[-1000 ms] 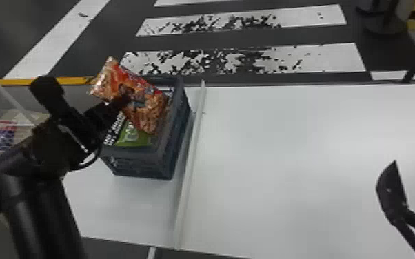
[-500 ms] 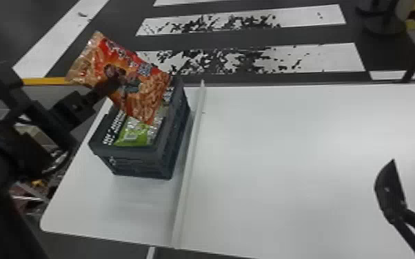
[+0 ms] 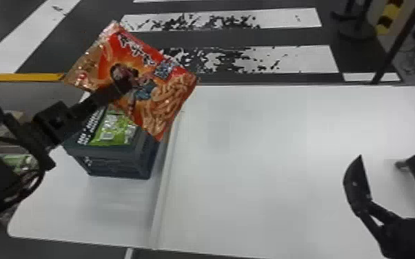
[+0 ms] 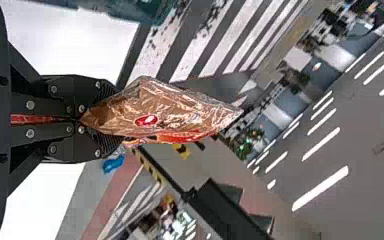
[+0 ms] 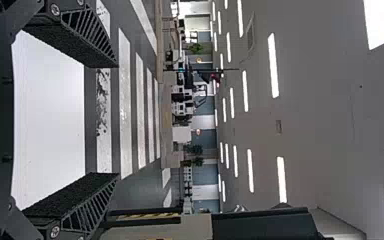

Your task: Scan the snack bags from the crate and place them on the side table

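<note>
My left gripper [image 3: 122, 81] is shut on a red and orange snack bag [image 3: 169, 93], held in the air over the dark crate [image 3: 120, 167]. A green snack bag [image 3: 113, 129] lies inside the crate, partly hidden by the held one. In the left wrist view the bag [image 4: 165, 112] sticks out from between the pressed-together fingers of the left gripper [image 4: 87, 119]. At the right side of the white table [image 3: 258, 172], my right gripper [image 3: 382, 160] stands open over the surface. The right wrist view has this gripper [image 5: 115, 120] with its fingers wide apart.
A raised white strip [image 3: 163, 179] runs along the table just right of the crate. Past the far edge lies a floor with white stripes, and a dark pole [image 3: 396, 44] rises at the far right.
The left gripper has lifted the red and orange bag and brought it to the right, nearer the head camera. More of the right gripper shows, with its second finger now in the head view.
</note>
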`<action>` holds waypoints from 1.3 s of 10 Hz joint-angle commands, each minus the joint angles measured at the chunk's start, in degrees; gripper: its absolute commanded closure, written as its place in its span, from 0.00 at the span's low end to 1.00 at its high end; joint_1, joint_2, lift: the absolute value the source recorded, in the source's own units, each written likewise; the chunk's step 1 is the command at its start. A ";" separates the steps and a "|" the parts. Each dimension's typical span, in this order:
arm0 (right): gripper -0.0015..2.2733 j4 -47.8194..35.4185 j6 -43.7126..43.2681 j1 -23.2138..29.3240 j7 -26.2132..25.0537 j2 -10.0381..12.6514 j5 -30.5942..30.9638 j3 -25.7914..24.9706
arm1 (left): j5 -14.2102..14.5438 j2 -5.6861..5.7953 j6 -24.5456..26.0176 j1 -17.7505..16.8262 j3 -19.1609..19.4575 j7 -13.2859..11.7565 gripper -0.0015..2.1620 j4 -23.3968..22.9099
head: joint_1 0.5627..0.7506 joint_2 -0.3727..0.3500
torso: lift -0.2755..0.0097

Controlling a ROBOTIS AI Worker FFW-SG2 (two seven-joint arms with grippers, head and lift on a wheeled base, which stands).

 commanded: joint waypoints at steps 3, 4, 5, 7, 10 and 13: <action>0.05 0.09 -0.48 0.11 0.01 0.18 0.00 0.01 | -1.77 -0.15 -1.20 4.15 -13.85 -4.71 0.99 8.96 | 0.70 0.49 | 0.64; 0.05 0.18 -0.48 0.11 -0.08 0.18 0.00 0.01 | -6.25 -0.15 -3.14 3.18 -19.30 -6.47 0.99 12.92 | 0.70 0.42 | 0.64; 0.05 0.18 -1.00 0.20 0.01 0.26 0.00 0.10 | -8.62 -0.15 -5.07 1.34 -23.78 -7.00 0.99 17.84 | 0.70 0.38 | 0.64; 0.05 0.27 -1.35 0.55 -0.08 0.26 -0.09 0.01 | -13.63 -0.15 -9.81 -2.09 -31.69 -7.70 0.99 27.60 | 0.70 0.26 | 0.64; 0.05 0.53 -1.88 0.55 -0.08 0.26 -0.17 0.01 | -23.65 -0.15 -17.73 -6.84 -44.00 -9.02 0.88 37.27 | 0.70 0.15 | 0.64; 0.05 0.88 -2.06 0.38 -0.08 0.09 -0.44 -0.08 | -30.33 -0.15 -23.88 -6.66 -51.38 -5.59 0.00 36.91 | 0.70 0.06 | 0.64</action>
